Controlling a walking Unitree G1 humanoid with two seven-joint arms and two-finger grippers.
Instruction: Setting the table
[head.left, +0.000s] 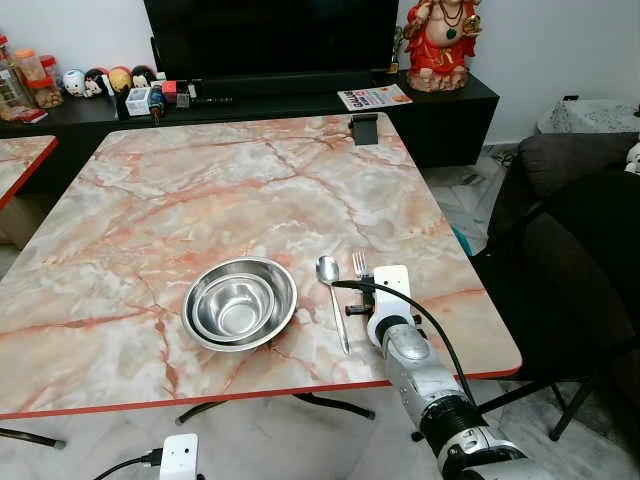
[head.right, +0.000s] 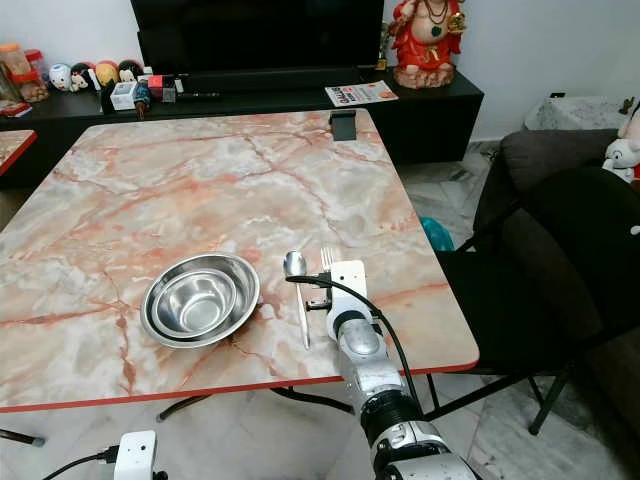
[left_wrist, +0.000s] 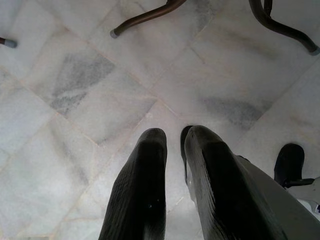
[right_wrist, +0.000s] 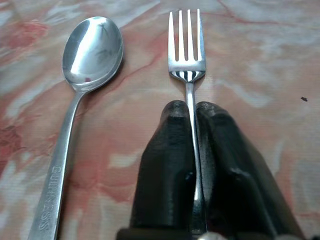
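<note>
Fork pinched beside the spoon

I have the right gripper (right_wrist: 192, 112) low over the marble table (head.left: 250, 190), near its front edge, and its two black fingers are pressed onto the handle of the fork (right_wrist: 187, 47), tines pointing away from me. The fork lies parallel to the spoon (right_wrist: 90, 55), just beside it without touching. On the spoon's other side sit two nested steel bowls (head.left: 239, 303). My left gripper (left_wrist: 172, 145) hangs idle over the tiled floor (left_wrist: 75, 90), fingers a little apart with nothing between them
</note>
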